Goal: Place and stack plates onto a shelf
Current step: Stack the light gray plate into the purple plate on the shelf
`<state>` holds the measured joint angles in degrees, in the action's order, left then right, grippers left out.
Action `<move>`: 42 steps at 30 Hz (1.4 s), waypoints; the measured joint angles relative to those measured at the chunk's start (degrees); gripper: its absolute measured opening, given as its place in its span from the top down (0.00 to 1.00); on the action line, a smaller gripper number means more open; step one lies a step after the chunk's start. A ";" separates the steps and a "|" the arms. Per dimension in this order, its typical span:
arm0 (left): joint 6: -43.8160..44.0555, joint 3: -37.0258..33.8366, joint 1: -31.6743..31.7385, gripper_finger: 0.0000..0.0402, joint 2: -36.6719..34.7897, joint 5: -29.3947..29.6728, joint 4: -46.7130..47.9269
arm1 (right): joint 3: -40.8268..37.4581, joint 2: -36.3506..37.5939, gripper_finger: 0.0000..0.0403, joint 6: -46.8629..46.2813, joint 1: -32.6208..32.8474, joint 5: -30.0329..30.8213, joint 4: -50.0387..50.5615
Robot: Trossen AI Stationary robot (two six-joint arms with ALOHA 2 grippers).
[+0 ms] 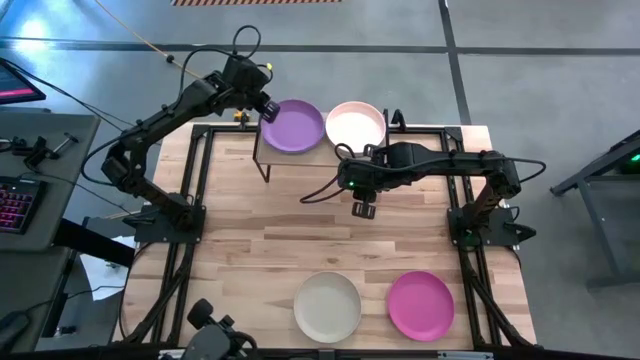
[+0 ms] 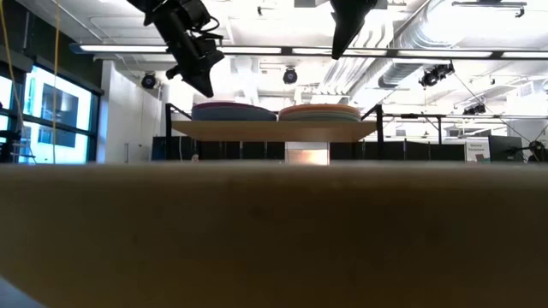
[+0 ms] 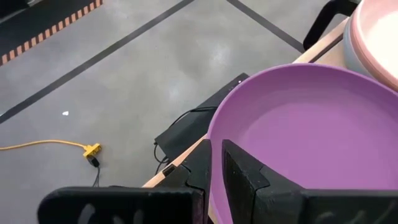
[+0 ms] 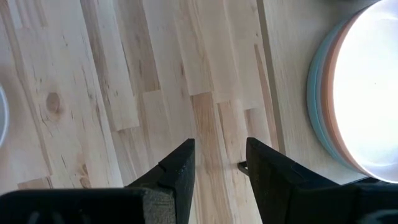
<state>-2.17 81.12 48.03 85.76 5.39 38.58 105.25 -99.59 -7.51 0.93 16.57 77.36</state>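
Observation:
The shelf stands at the table's far edge with two plate stacks on its wood top. The left stack is topped by a purple plate, the right by a pale pink plate over peach and teal rims. My left gripper is at the purple plate's far-left rim, narrowly open, both fingers above it. My right gripper hangs open over bare table in front of the shelf, holding nothing. A cream plate and a magenta plate lie flat near the table's front edge. My left gripper has both fingers above the purple plate's rim, slanting down from the table's far left. I cannot tell whether either finger touches the rim. The plate lies level on top of its stack.
The shelf's thin black legs stand on the table below its left end. Open wooden tabletop stretches between the shelf and the two plates at the front. The arm bases sit at the table's left and right sides.

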 joint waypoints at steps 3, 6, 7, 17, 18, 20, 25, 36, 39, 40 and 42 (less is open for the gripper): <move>-0.02 0.00 0.00 0.93 0.00 0.00 -0.03 | 0.00 0.00 0.69 0.00 0.00 0.00 0.00; -0.07 0.00 0.00 0.93 0.00 -0.10 -0.02 | 0.00 0.00 0.69 0.00 0.00 0.00 0.00; -0.44 0.00 0.00 0.93 0.00 -0.40 0.00 | 0.00 0.00 0.69 0.00 0.00 -0.02 0.02; -1.04 -0.02 -0.61 0.93 -4.65 -2.32 4.23 | 0.00 0.00 0.69 -0.65 3.02 0.02 2.13; -0.96 -0.02 -0.91 0.93 -5.36 -2.96 5.77 | 0.00 0.00 0.69 -1.25 3.55 0.02 2.64; -0.65 -0.02 -1.82 0.93 -6.68 -3.65 9.02 | 0.00 0.00 0.69 -2.06 4.72 0.00 3.96; -0.72 -0.02 -6.20 0.93 -9.43 -3.69 17.10 | -2.06 0.05 0.69 -3.27 7.64 0.01 5.48; -4.11 -0.04 -17.20 0.92 -11.94 -3.68 21.81 | -18.08 1.73 0.69 -4.56 11.13 -0.12 5.47; -4.61 -0.04 -19.64 0.92 -12.02 -3.65 24.22 | -21.64 4.38 0.69 -7.18 11.13 -1.16 3.81; -4.87 -0.05 -20.43 0.92 -12.01 -3.67 25.08 | -22.75 5.41 0.69 -8.13 11.14 -1.71 3.06; -4.96 -0.70 -22.29 0.92 -12.09 -3.67 25.04 | -24.94 7.77 0.69 -9.27 11.14 -2.09 1.38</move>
<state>-7.14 80.42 25.74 73.67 1.72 63.61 80.32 -91.82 -16.78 12.07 14.48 78.74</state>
